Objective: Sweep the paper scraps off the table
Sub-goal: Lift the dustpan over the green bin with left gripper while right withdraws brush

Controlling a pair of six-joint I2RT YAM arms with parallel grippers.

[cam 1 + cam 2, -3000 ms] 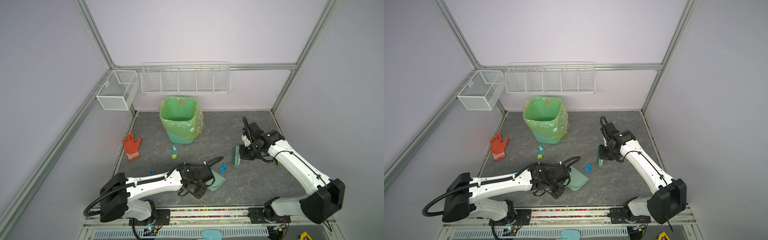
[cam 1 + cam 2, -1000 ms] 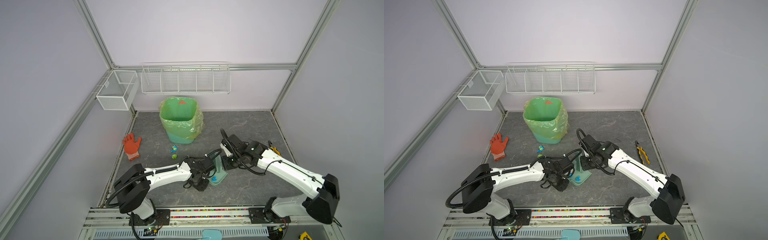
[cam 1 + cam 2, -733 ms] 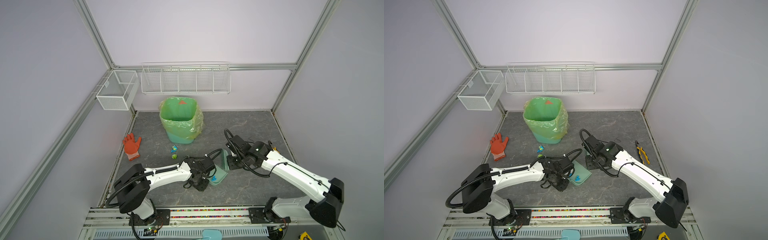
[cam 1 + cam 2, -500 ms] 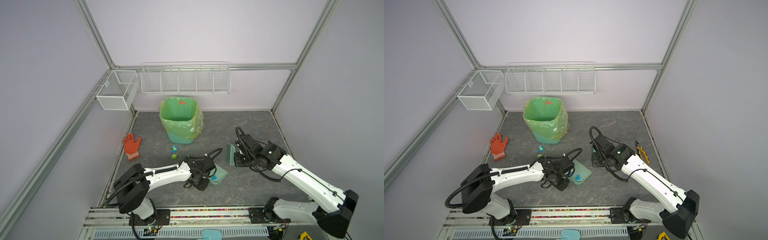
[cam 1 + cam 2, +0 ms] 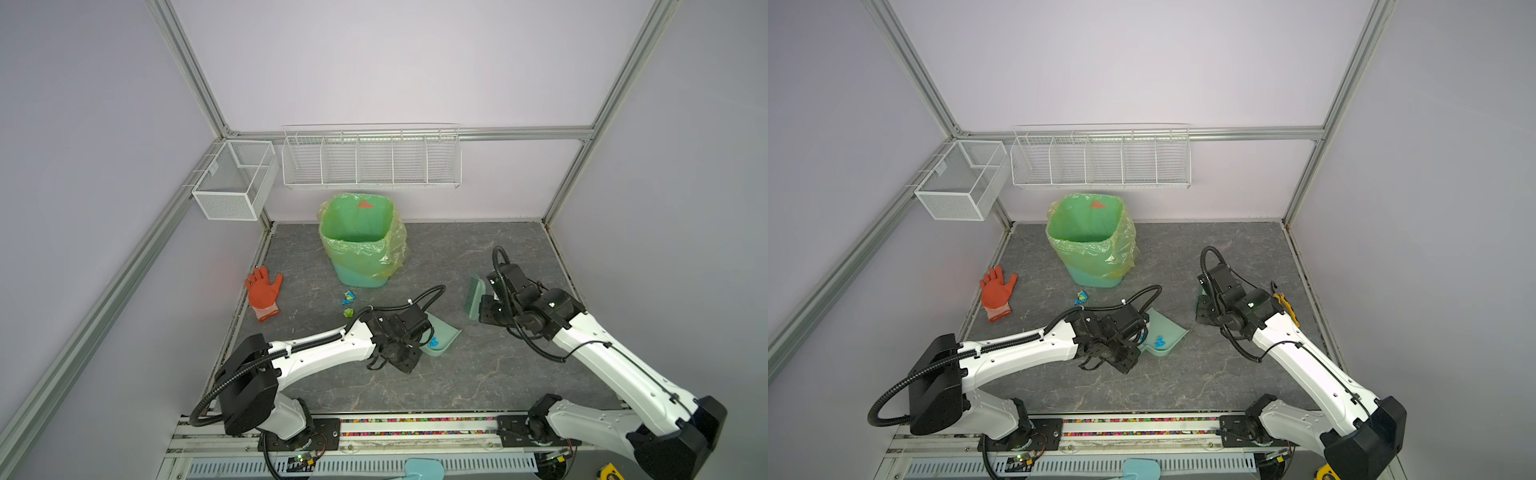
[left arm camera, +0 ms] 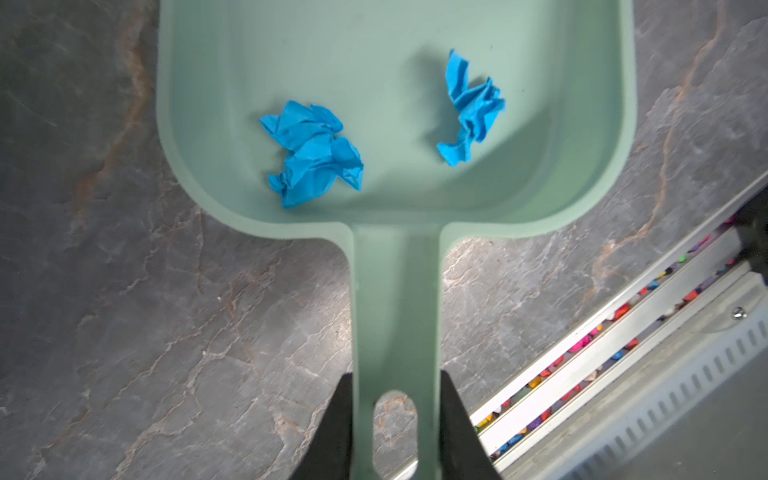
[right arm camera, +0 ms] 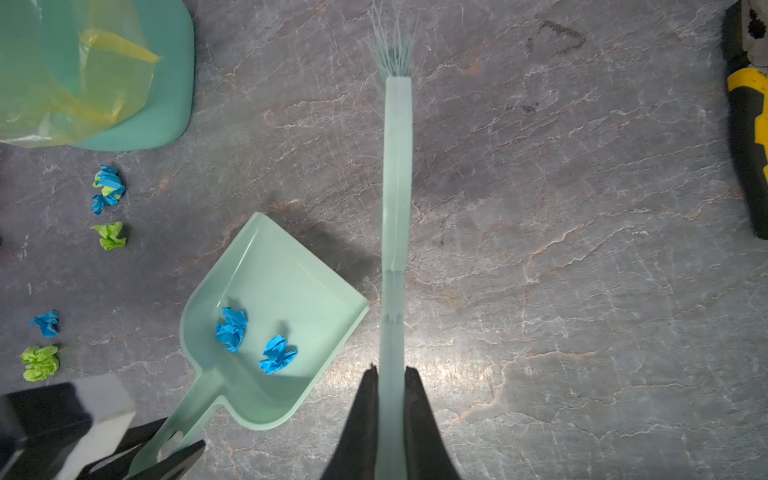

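My left gripper (image 6: pixel 395 378) is shut on the handle of a mint-green dustpan (image 6: pixel 395 104) that is held just above the table (image 5: pixel 478 374). Two blue paper scraps (image 6: pixel 313 151) (image 6: pixel 471 108) lie inside the pan (image 5: pixel 442 334). To its right, my right gripper (image 7: pixel 390 370) is shut on the handle of a mint-green brush (image 7: pixel 397 166), which stands apart from the pan (image 7: pixel 282 291). Several more scraps, blue and lime green, lie loose left of the pan: (image 7: pixel 108 189), (image 7: pixel 111 236), (image 7: pixel 46 323). Two of these show near the bin in a top view (image 5: pixel 348 297) (image 5: pixel 348 312).
A bin lined with a green bag (image 5: pixel 359 241) stands at the back middle. An orange-red glove (image 5: pixel 263 293) lies at the left edge, yellow-black pliers (image 5: pixel 1285 307) at the right. Wire baskets (image 5: pixel 370 158) hang on the back wall. A rail (image 5: pixel 415 424) runs along the front.
The right arm has drawn the brush away from the dustpan, to the right. The left gripper and the pan have moved toward the back, with the blue scraps now inside the pan.
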